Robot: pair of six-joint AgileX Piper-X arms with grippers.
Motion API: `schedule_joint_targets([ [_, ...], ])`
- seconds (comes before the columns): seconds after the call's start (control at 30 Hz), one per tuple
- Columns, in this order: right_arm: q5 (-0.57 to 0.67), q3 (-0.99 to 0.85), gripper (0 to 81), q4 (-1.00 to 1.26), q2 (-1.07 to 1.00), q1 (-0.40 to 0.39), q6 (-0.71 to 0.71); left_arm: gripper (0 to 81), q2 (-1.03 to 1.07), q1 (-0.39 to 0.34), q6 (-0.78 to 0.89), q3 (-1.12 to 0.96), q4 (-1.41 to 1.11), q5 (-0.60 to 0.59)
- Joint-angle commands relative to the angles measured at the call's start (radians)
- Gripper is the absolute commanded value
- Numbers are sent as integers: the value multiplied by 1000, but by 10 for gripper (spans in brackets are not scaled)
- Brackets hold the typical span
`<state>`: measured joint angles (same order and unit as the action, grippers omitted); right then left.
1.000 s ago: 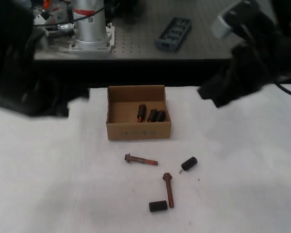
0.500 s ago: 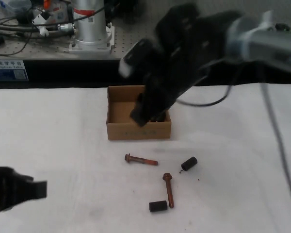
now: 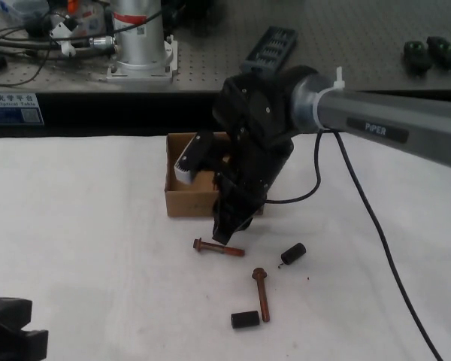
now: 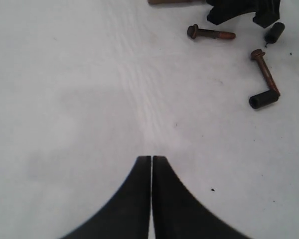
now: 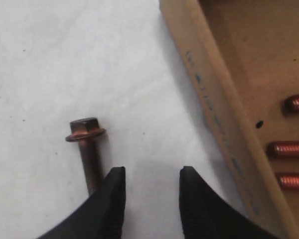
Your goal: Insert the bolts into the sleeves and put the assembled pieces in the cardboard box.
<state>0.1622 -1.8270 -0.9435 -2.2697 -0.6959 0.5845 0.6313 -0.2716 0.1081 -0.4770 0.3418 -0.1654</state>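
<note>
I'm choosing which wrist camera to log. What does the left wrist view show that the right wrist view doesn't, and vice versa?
Left wrist view, not right: the left gripper with fingers shut, two loose sleeves and a second bolt. Right wrist view, not left: the inside of the cardboard box, where three threaded bolt ends lie. Both: the bolt nearest the box, the right gripper with open fingers beside it, and the white cloth.
</note>
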Motion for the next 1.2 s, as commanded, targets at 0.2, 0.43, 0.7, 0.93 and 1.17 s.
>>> schedule_joint_targets([
  [0.2,7,-14,271,-40,2,-42,39,6,-7,0,-17,4,9,5],
  [0.43,5,-12,271,-34,-23,-58,39,6,-7,0,-17,4,40,5],
  [0.7,5,-3,267,-34,-29,-63,39,6,-7,0,-17,4,69,5],
  [0.93,5,-3,140,-63,-36,-63,39,6,-7,0,-17,4,69,-8],
  [1.17,76,-3,20,-63,-17,-63,-85,6,-7,0,-56,4,69,-221],
])
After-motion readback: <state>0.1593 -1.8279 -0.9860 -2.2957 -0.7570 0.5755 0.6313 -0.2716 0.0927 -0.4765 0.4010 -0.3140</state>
